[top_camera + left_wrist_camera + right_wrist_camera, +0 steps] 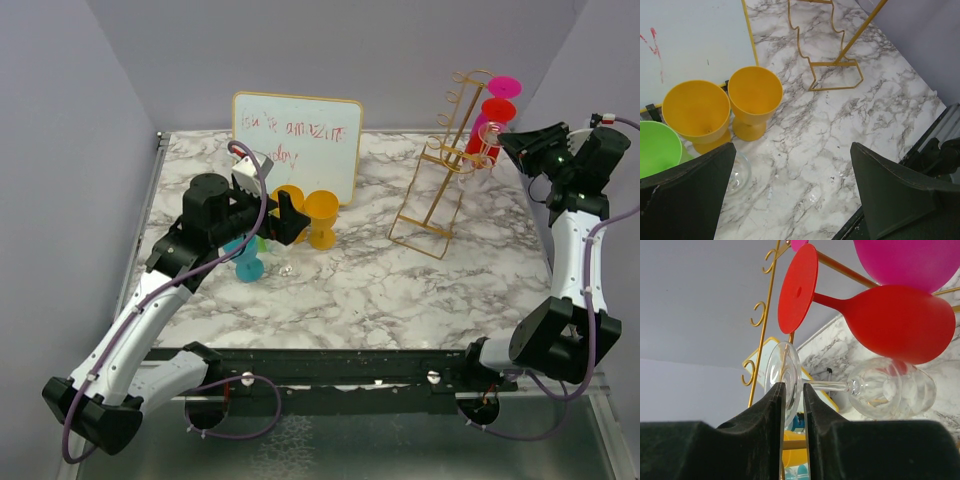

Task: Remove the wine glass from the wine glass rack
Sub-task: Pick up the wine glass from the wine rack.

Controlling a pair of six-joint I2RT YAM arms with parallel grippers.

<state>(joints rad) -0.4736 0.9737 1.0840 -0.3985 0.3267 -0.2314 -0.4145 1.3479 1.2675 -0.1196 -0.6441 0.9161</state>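
The gold wire wine glass rack (440, 190) stands at the back right of the marble table; its hooks (758, 315) and base (837, 75) also show. A clear wine glass (890, 387) hangs on it, below a red glass (900, 322) and a pink glass (910, 260). My right gripper (794, 390) is at the rack's right side (505, 140). It is partly open at the clear wine glass, its fingers on both sides of the foot disc without clamping it. My left gripper (792, 145) hovers open over the table's left half (290, 215) with nothing between its fingers.
A whiteboard (297, 135) leans at the back. Two orange cups (754, 97), a green cup (657, 147), a teal cup (245, 260) and a small clear glass (737, 172) stand under and beside the left gripper. Purple walls enclose the table.
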